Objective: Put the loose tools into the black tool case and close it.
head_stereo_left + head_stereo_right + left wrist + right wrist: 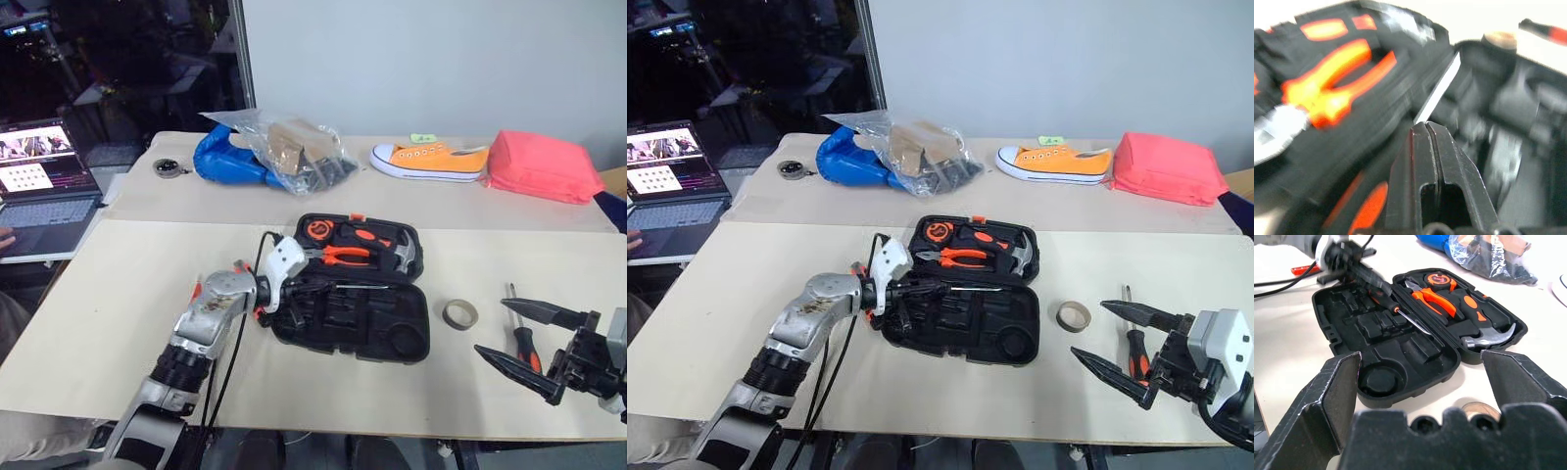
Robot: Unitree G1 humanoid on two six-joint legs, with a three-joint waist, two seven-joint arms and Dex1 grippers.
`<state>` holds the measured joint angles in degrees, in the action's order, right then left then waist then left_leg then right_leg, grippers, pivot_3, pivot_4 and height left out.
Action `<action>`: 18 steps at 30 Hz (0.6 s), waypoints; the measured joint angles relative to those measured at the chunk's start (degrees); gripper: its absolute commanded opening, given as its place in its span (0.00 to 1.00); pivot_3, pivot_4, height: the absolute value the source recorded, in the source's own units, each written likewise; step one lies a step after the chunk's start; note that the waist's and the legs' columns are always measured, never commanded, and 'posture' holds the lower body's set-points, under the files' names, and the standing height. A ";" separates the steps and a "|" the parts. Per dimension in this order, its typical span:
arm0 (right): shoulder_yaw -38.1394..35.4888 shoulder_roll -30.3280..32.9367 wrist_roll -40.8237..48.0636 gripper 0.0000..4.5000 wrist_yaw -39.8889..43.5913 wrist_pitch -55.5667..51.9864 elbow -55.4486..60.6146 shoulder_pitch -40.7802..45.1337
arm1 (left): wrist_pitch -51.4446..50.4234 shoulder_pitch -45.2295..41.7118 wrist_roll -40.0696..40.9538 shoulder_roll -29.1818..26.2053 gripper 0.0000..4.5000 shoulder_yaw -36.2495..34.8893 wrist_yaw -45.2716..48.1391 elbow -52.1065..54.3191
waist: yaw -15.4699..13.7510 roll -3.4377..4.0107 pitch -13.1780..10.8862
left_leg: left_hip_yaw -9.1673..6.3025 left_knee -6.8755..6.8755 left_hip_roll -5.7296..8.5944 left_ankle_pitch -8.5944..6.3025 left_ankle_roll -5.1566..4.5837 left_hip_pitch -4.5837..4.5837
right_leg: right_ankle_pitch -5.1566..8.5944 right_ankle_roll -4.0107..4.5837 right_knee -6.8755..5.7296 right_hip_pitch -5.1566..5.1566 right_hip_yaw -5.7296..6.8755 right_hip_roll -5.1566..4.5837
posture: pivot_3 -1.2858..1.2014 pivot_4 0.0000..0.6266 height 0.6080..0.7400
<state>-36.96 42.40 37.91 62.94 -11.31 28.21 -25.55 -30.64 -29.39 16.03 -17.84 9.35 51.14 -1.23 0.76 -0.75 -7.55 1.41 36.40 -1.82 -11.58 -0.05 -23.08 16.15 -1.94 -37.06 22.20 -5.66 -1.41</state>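
Note:
The black tool case (407,338) lies open at mid-table. Its far half holds orange pliers, a hammer and a tape measure. A black-and-orange screwdriver (1382,294) lies along the near half by the hinge, its steel shaft (1442,85) pointing across the recesses. My left gripper (1425,126) is shut, its tips at that screwdriver's handle; nothing shows between the fingers. My right gripper (492,327) stands open low over the table right of the case. Beneath it lies another screwdriver (526,345). The tape roll (459,313) sits between it and the case. An orange tool (1303,269) lies behind my left arm.
A laptop (44,186) with a person's hand at it sits on the far left. At the back are a blue boxing glove partly under a clear plastic bag, an orange shoe (431,160) and a pink pouch (544,164).

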 measured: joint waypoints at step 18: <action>0.04 0.05 0.01 1.00 -0.78 -0.38 0.49 0.57 | 5.81 -2.55 -8.83 1.17 0.01 8.94 -4.52 -8.22 | 0.35 -0.35 -0.20 | -0.09 0.02 0.03 -0.01 -0.01 0.23 | 0.06 -0.12 -0.02 -0.19 -0.02 0.03 | 0.52 0.24 1.00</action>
<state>-36.93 42.44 37.92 62.16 -11.68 28.71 -24.98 -24.83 -31.94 7.19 -16.66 18.29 46.61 -9.45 1.11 -1.10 -7.75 1.33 36.42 -1.79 -11.59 -0.06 -22.85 16.22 -2.06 -37.08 22.00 -5.68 -1.38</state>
